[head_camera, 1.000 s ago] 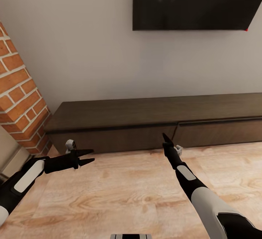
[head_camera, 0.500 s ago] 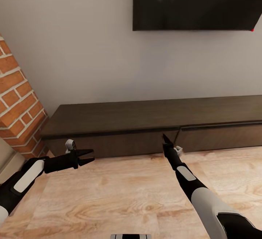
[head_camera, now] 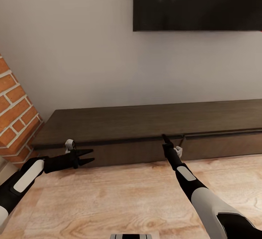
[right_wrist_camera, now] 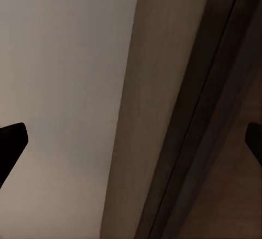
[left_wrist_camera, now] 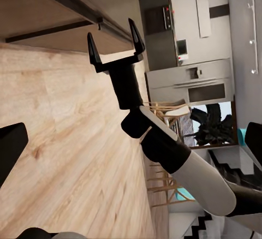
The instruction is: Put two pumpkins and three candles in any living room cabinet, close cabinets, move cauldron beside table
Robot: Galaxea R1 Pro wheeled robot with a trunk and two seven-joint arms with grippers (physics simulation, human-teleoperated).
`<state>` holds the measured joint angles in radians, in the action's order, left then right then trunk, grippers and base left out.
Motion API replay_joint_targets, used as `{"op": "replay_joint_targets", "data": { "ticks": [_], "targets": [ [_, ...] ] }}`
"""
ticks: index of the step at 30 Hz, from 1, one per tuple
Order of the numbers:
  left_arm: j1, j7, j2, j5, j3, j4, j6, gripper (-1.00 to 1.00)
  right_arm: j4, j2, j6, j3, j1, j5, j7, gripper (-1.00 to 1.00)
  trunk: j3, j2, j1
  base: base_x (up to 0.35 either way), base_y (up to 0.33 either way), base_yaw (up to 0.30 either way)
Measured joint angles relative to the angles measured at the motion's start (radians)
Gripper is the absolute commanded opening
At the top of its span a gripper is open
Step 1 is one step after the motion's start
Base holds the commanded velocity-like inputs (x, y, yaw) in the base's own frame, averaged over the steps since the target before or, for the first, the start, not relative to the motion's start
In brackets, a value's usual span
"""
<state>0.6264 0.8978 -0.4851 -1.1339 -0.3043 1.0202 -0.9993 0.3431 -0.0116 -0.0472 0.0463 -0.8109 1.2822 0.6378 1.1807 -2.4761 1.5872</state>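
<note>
At far left a brick column (head_camera: 16, 112) closes in the corner, its edge just beside the cabinet's end. The left gripper (head_camera: 88, 156) hangs over bare wooden floor (head_camera: 120, 195), jaws spread, holding nothing. The cabinet (head_camera: 145, 121), long, low and dark brown, runs along the wall under a black screen (head_camera: 196, 3); its flat top is bare, front panels flush. The right gripper (left_wrist_camera: 115, 41) points at its front, jaws parted, empty.

long low dark brown cabinet (head_camera: 145, 122) vs wall, flat top bare, front panels shut
</note>
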Motion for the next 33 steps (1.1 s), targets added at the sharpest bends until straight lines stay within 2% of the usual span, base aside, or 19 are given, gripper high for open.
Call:
{"op": "replay_joint_targets", "data": {
  "ticks": [6, 11, 15, 26, 30, 33],
  "targets": [
    [0.0, 0.004, 0.0, -0.001, 0.0, 0.0, 0.0, 1.0, 0.0, 0.0, 0.0, 0.0, 0.0, 0.0, 0.0, 1.0, 0.0, 0.0, 0.0, 0.005, 0.0, 0.0],
    [-0.002, 0.057, -0.002, 0.001, 0.001, 0.0, 0.001, 1.0, 0.0, 0.0, 0.0, 0.001, 0.0, 0.0, 0.001, 1.0, 0.0, 0.0, 0.0, 0.0, 0.0, 0.0],
    [-0.003, 0.068, -0.002, 0.002, 0.002, 0.0, 0.001, 1.0, 0.0, 0.0, 0.001, 0.001, 0.0, 0.001, 0.002, 1.0, 0.013, -0.024, 0.013, 0.0, 0.0, 0.0],
    [-0.003, 0.072, -0.001, 0.0, 0.0, 0.004, 0.001, 1.0, 0.001, 0.0, -0.001, -0.002, 0.0, 0.034, 0.029, 1.0, 0.055, -0.026, 0.018, 0.0, 0.0, 0.0],
    [-0.003, 0.084, 0.0, 0.0, -0.001, 0.008, 0.001, 1.0, 0.001, 0.003, -0.019, -0.002, 0.0, 0.035, 0.086, 1.0, 0.071, -0.027, 0.02, 0.0, 0.0, 0.0],
    [-0.003, 0.125, 0.0, 0.003, -0.006, 0.008, 0.002, 1.0, 0.0, 0.006, -0.053, -0.001, 0.0, 0.033, 0.131, 1.0, 0.083, -0.028, 0.021, 0.0, 0.0, 0.0]
  ]
}}
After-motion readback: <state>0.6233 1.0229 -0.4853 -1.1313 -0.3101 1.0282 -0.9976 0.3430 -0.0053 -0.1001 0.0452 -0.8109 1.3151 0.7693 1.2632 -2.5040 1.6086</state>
